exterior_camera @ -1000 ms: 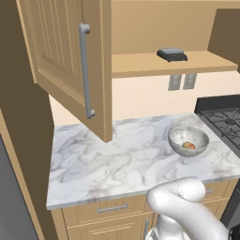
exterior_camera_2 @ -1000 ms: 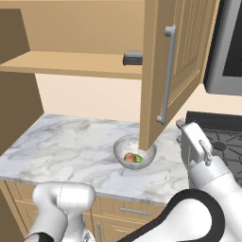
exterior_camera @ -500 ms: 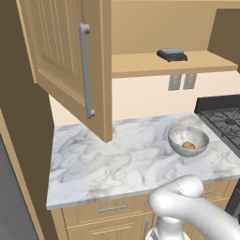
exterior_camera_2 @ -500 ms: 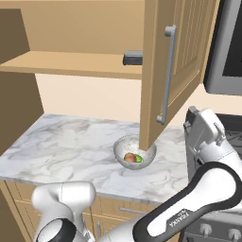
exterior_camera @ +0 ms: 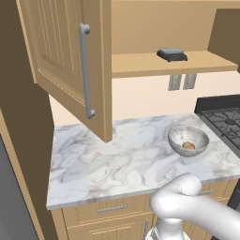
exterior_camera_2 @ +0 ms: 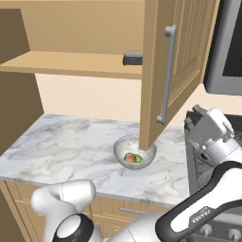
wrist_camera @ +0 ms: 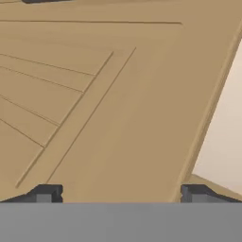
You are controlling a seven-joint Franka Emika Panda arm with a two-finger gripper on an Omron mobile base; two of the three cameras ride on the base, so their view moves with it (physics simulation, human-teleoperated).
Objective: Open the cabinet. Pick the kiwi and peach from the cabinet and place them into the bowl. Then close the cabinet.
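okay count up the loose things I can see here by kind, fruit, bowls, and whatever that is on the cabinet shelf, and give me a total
Fruit: 2, the peach and a green fruit beside it, both in the bowl
Bowls: 1, the bowl on the marble counter
Dark grey block on the cabinet shelf: 1
Total: 4

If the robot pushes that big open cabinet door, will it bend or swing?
The cabinet door looks like thick, stiff wood, so it probably won't bend. It hangs open out over the counter, so a push would likely swing it round on its hinges. The open gripper faces its panel.
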